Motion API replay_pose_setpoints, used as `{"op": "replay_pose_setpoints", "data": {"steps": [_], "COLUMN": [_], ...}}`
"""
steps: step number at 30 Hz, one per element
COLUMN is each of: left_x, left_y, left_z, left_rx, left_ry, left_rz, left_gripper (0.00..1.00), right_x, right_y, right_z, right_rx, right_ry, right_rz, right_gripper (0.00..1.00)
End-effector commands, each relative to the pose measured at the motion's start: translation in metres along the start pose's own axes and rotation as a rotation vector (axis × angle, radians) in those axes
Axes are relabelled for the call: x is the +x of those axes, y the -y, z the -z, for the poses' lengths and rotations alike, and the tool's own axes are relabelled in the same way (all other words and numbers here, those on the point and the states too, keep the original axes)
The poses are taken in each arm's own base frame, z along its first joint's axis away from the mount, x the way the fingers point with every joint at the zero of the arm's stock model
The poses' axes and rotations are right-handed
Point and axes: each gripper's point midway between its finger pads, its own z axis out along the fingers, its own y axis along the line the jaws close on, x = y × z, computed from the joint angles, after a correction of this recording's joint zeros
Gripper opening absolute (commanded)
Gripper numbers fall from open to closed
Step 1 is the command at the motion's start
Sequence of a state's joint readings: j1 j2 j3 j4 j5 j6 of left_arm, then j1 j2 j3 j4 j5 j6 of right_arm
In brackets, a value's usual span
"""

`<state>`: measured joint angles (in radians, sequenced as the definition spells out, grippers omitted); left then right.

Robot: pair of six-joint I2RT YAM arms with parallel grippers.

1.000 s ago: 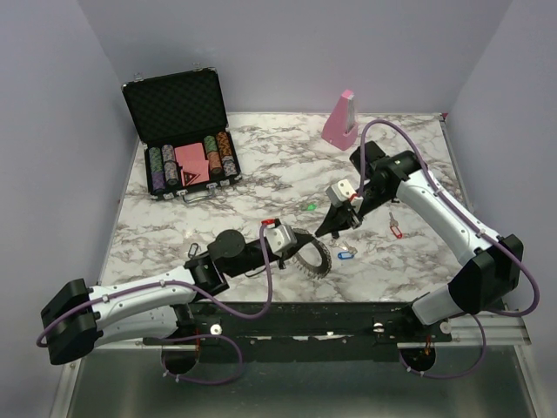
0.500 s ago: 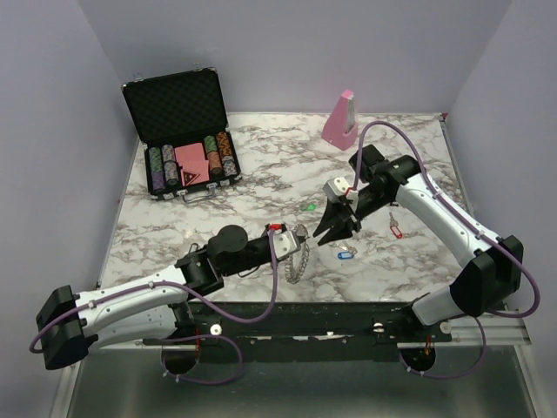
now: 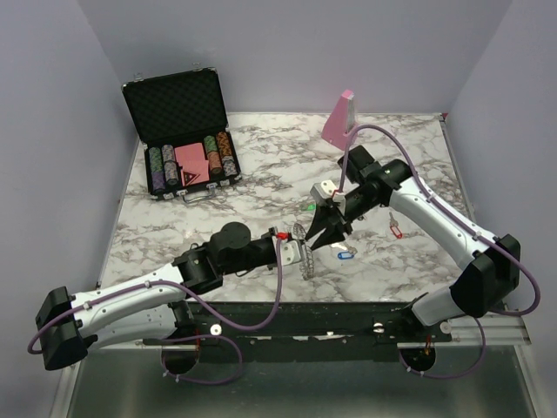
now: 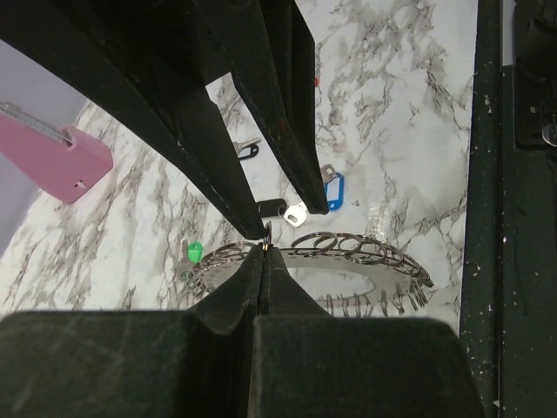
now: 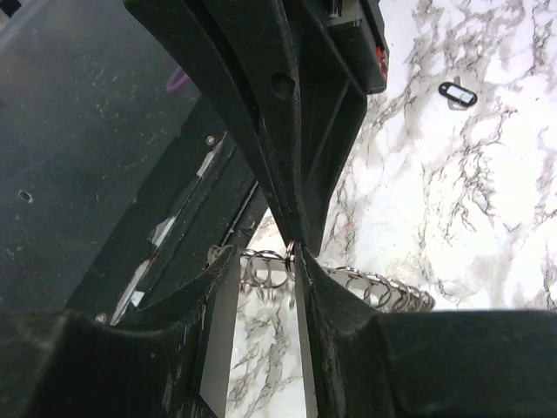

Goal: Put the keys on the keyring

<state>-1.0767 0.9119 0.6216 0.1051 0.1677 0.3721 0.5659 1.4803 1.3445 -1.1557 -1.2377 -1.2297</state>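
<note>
White marble counter [image 3: 174, 228]: left gripper [image 4: 261, 261] clamped shut on the large grey loop-rimmed metal keyring [image 3: 306, 258], held edge-on. Right gripper [image 3: 319, 237] part open, gripping nothing, tips right at the ring's rim.

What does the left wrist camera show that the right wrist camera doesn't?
Only the left wrist: the pink block, a green-tagged key and a blue-tagged key. Both: a black tag lying on the marble, and the keyring, pinched by the left gripper, with the right gripper open at it.
</note>
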Motion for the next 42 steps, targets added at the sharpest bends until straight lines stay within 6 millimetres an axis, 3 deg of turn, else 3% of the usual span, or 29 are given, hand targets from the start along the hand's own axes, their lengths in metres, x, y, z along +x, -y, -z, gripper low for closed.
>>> {"op": "replay_pose_setpoints", "data": {"steps": [1,12,19,29,33,35,39,42], "left_x": [-0.020,-0.016,-0.018,-0.016,-0.016,-0.017,-0.014,-0.012], "left_y": [-0.002,0.001,0.000,-0.001,-0.002,-0.001,0.005,0.009], "left_z": [0.000,-0.002,-0.001,0.000,0.004,0.008,0.023,0.037], "left_rx": [0.017,0.026,0.020,0.008,-0.011,-0.023,-0.050,-0.082], "left_ry": [0.052,0.012,-0.006,-0.026,-0.005,0.035,0.144,0.251], "left_rz": [-0.013,0.087,0.147,0.207,0.247,0.280,0.343,0.392], "left_gripper": [0.00,0.00,0.00,0.00,0.00,0.09,0.48,0.56], "right_x": [0.016,0.020,0.026,0.023,0.017,0.014,0.011,0.008], "right_y": [0.005,0.004,0.005,0.006,0.007,0.007,0.003,0.001], "right_z": [-0.006,-0.009,-0.013,-0.012,-0.010,-0.010,-0.009,-0.011], "right_rx": [0.011,0.017,0.022,0.033,0.043,0.046,0.045,0.031], "right_ry": [-0.066,-0.097,-0.133,-0.139,-0.139,-0.136,-0.115,-0.083], "right_rz": [-0.012,-0.006,-0.006,0.000,-0.009,-0.006,-0.006,-0.013], "right_gripper": [0.39,0.24,0.24,0.03,0.01,0.01,0.01,0.01]}}
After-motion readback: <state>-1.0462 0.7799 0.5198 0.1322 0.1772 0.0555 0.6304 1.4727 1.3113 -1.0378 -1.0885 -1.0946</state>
